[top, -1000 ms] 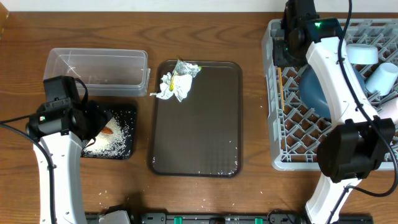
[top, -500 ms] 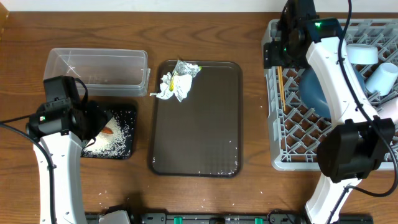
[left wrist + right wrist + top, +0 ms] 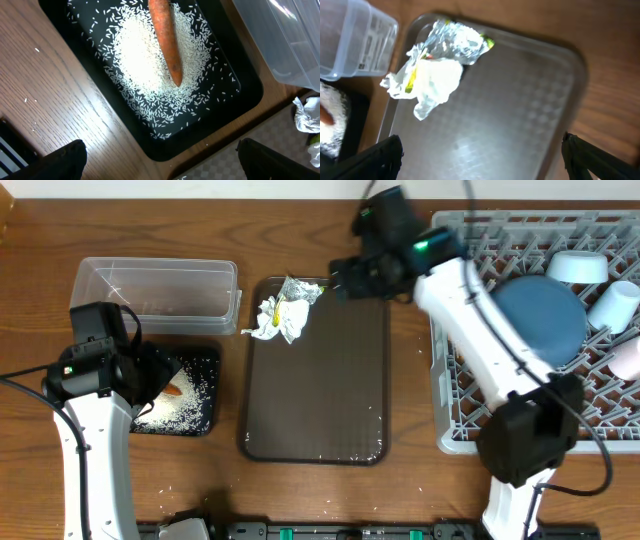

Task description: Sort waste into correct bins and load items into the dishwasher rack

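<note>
My right end effector [image 3: 345, 280] hangs over the top edge of the brown tray [image 3: 330, 410], upper middle of the overhead frame. It is spread wide and empty; in its wrist view the fingertips [image 3: 380, 157] sit in the two bottom corners with only tray between them. Just left of it lie the crumpled tissue [image 3: 272, 320] and the crinkled wrapper [image 3: 300, 290], touching each other in the tray's upper-left corner.

My left end effector [image 3: 165, 165] is also wide and holds nothing. It hovers over the black tray [image 3: 205, 395] at lower left, where the rice [image 3: 145, 60] lies heaped with the carrot [image 3: 165, 35] on top.

The dishwasher rack [image 3: 470, 380] at right carries the dark blue bowl [image 3: 540, 315], light blue bowl [image 3: 578, 267], white cup [image 3: 612, 305] and pink cup [image 3: 628, 360]. I cannot make out the chopsticks from here.

So I judge the loading nearly or fully done and the food waste not yet binned — the step in hand is the dry waste. Next I should bring the right end effector down over the tissue or wrapper, close on one alone if I can, and carry it left to the clear tub [image 3: 160, 285] at upper left. Both are light and springy, and they overlap, so a low, centred pinch is needed — otherwise one may drag the other onto the bench [image 3: 300, 220].
</note>
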You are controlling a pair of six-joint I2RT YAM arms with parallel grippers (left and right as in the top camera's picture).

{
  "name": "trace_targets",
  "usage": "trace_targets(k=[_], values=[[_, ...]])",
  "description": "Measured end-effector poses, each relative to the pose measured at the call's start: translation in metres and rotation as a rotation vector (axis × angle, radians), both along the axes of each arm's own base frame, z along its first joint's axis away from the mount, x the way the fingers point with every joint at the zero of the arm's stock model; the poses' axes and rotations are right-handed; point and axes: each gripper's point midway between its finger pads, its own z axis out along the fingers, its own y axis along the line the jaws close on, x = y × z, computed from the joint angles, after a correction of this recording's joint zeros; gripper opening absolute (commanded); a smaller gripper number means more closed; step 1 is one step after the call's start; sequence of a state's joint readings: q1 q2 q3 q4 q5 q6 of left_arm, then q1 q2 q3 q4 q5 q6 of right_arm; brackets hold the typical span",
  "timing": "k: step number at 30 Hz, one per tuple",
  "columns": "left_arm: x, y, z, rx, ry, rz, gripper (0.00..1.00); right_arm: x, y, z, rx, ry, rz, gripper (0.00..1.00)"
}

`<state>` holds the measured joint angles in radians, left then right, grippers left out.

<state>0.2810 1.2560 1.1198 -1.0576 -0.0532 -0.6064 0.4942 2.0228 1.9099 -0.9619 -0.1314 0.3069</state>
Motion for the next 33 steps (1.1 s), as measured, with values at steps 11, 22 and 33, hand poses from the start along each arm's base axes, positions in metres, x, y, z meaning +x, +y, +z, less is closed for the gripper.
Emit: trace_targets(k=[11, 22, 33], values=[[0.0, 0.0, 0.0, 0.0, 0.0, 0.0, 0.98, -0.004, -0.006, -0.037, -0.214, -0.001, -0.064, 0.99], [0.0, 0.0, 0.0, 0.0, 0.0, 0.0, 0.98, 0.035, -0.128, -0.042, -0.077, 0.149, -0.316, 0.99], [0.0, 0.0, 0.0, -0.006, -0.005, 0.022, 0.99, 0.038, -0.143, -0.037, 0.072, 0.206, -0.339, 0.99]])
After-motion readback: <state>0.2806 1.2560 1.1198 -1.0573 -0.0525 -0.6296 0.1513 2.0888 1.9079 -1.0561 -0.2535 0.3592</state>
